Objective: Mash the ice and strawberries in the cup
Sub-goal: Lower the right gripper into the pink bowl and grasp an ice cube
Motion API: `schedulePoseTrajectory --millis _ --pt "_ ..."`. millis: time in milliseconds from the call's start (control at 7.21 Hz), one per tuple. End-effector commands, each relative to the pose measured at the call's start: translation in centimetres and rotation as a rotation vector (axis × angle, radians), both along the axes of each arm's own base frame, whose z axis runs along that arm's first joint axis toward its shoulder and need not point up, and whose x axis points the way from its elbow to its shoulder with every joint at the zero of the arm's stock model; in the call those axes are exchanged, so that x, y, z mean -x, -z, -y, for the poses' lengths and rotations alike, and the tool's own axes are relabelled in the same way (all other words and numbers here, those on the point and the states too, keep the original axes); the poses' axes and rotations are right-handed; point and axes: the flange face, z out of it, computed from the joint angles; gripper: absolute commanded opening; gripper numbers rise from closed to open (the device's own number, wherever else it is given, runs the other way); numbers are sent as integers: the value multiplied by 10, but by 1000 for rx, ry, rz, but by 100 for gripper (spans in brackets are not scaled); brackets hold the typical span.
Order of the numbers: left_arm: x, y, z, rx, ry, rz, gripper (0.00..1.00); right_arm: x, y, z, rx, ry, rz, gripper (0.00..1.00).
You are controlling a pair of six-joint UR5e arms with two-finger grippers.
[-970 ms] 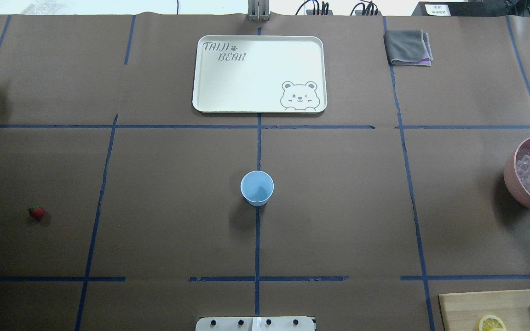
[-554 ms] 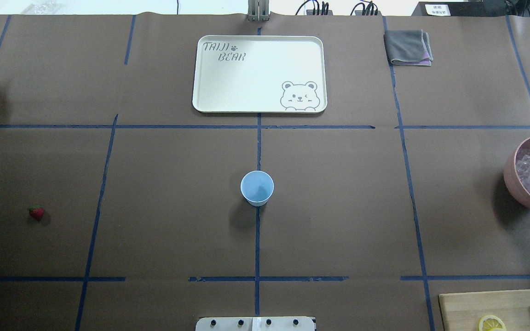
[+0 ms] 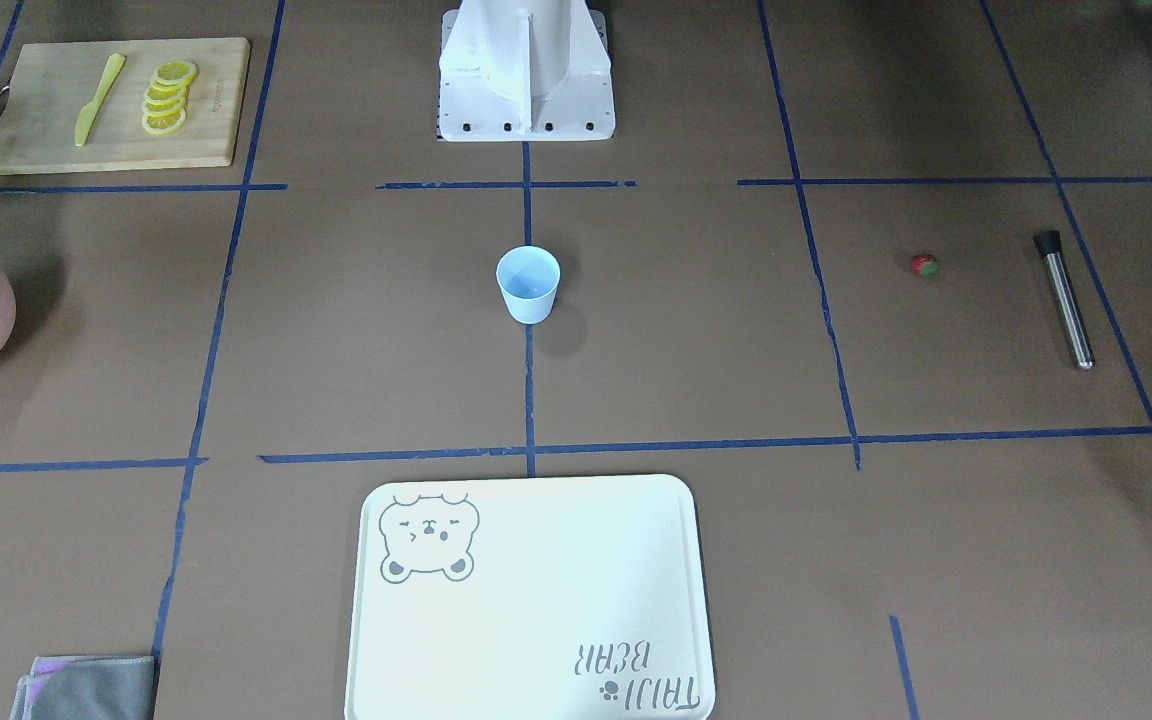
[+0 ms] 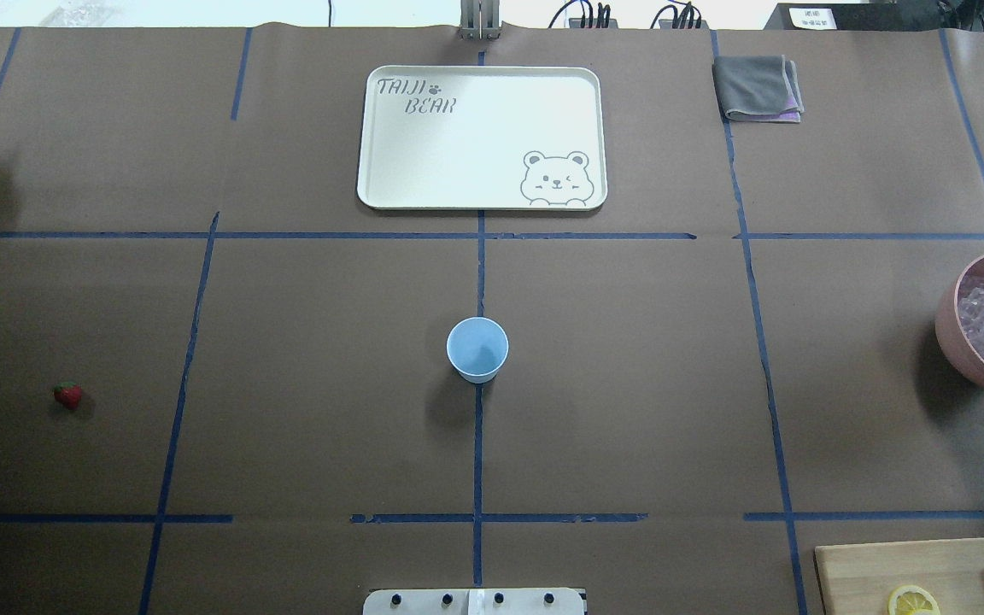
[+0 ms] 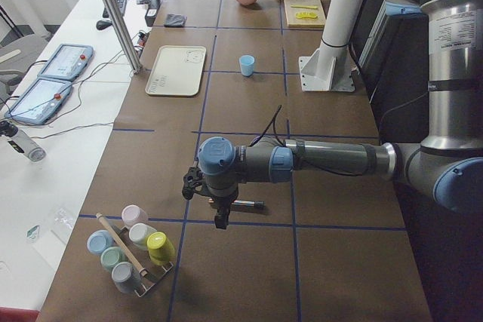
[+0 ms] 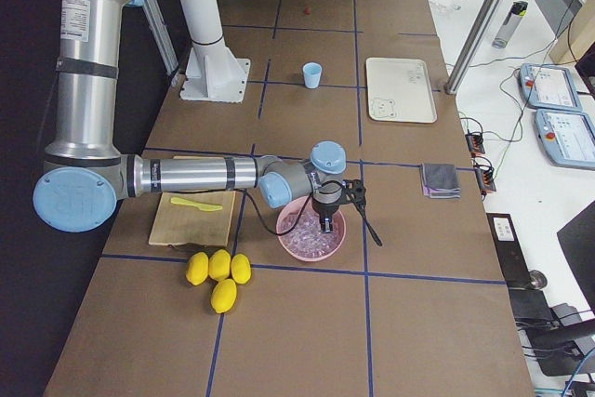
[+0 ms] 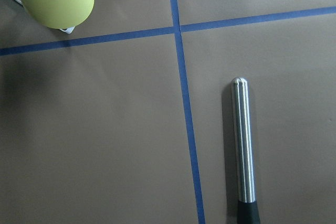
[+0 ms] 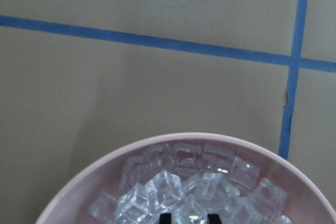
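tabletop (image 4: 629, 384): one cup (image 4: 477, 348), one strawberry (image 4: 67, 395)

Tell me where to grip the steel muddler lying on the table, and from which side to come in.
Grip the steel muddler mid-shaft, coming straight down from above and closing across its width. It lies flat on the table, so its underside is closed off; a mid-length hold on the round, smooth shaft should keep it level.
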Motion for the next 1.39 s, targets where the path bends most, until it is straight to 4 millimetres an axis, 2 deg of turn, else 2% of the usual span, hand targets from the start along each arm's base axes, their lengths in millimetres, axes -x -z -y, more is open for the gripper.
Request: schedulePoseTrajectory --millis 0,139,277,554,693,832,970,1109,1248 --pt "0 1 0 -7 0 0 100 -5 0 -2 -4 -3 -1 4" --pt "0 1 1 -8 0 0 100 -22 5 0 -9 -38 5 4" --pt "-1 2 1 -11 -2 0 100 -40 27 5 -38 -74 28 5" --pt "-1 2 1 -11 -2 0 100 -44 86 8 -141 -83 64 7" --pt "-1 3 2 -14 -2 -2 100 -41 110 19 -147 -97 68 6" --pt "-1 6 5 -22 -2 -2 100 -29 134 35 -147 -86 76 5" --pt "-1 7 5 -26 -3 0 100 -2 158 40 -135 -84 99 4" --pt "-1 9 6 -32 -6 0 100 30 183 47 -133 -77 126 4" --pt "-1 8 6 -34 -7 0 100 73 220 54 -188 -13 160 4"
